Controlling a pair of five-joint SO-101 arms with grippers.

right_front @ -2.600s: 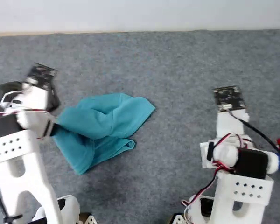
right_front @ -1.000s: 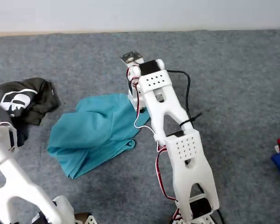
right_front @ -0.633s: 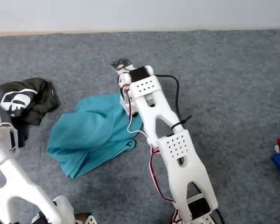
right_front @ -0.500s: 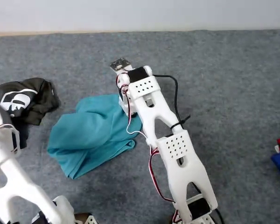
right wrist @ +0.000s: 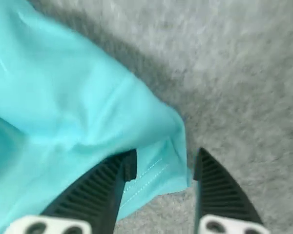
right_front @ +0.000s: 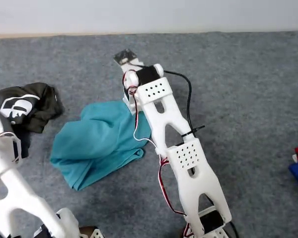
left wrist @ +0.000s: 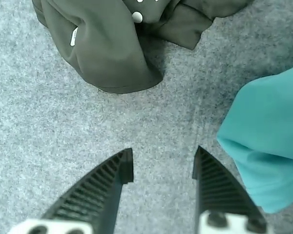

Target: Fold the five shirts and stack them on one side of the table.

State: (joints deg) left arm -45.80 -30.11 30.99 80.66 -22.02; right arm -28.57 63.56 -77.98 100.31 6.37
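The jaws of the right gripper (right wrist: 165,161) stand apart with nothing between them, one finger over the teal shirt (right wrist: 63,122) and the other over bare carpet, so that they straddle its hemmed corner. The jaws of the left gripper (left wrist: 162,158) are apart too, over the grey table (left wrist: 53,136) between the dark shirt (left wrist: 102,48) and the teal one (left wrist: 268,136), touching neither. In the high view the teal shirt (right_front: 99,144) lies loosely crumpled left of centre, and the dark shirt (right_front: 27,106) sits bunched near the left edge, just apart from it. The step in hand looks like taking hold of the teal shirt's far corner in order to spread or fold it. No tidy fold shows on either garment, so the task seems to be at an early stage. The next move calls for lowering the right gripper until the hem sits well between the fingers, then closing on cloth only. Too shallow a bite could slip off the edge, and too deep a one might gather a second layer. The right arm (right_front: 164,119) is stretched long across the table from its base at the near edge, wrist bent down over the corner. The left arm (right_front: 10,188) is drawn back at the left side, with its wrist held well above the carpet.
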